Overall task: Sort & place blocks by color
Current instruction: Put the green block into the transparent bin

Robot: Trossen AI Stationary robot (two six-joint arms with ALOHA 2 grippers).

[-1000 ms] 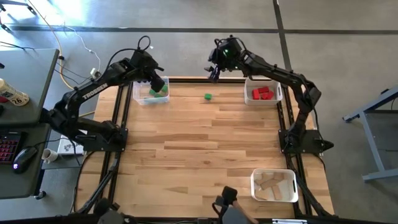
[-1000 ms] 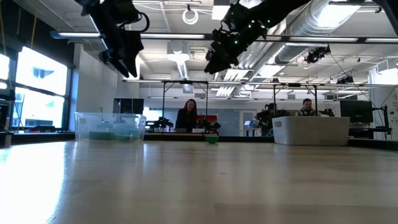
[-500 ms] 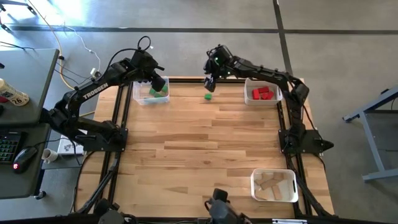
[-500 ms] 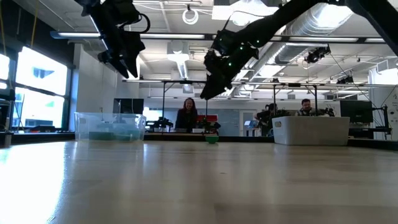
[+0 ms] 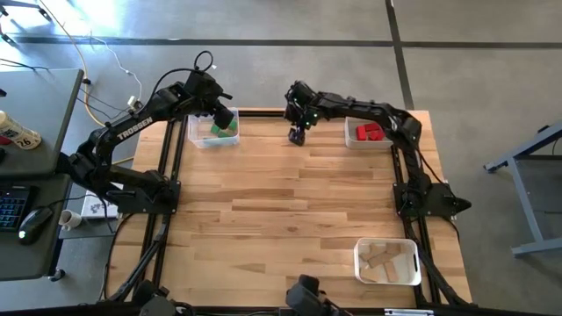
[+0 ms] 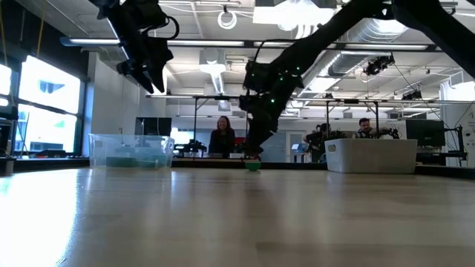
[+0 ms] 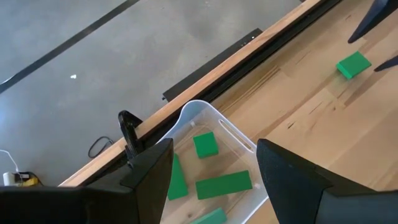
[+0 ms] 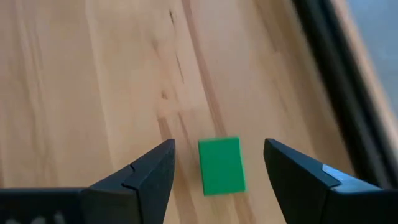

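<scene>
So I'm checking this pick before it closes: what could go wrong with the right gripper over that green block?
The right gripper is open, one finger on each side of the green block, which lies flat on the table. The block sits slightly askew between the fingers, so closing could twist or push it away. It also lies close to the table's far edge, where a nudge might knock it off. The left gripper waits over the bin of green blocks.

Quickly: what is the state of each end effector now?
Left end effector: open, empty, above the clear plastic bin.
Right end effector: open, astride the small green wooden block.
</scene>
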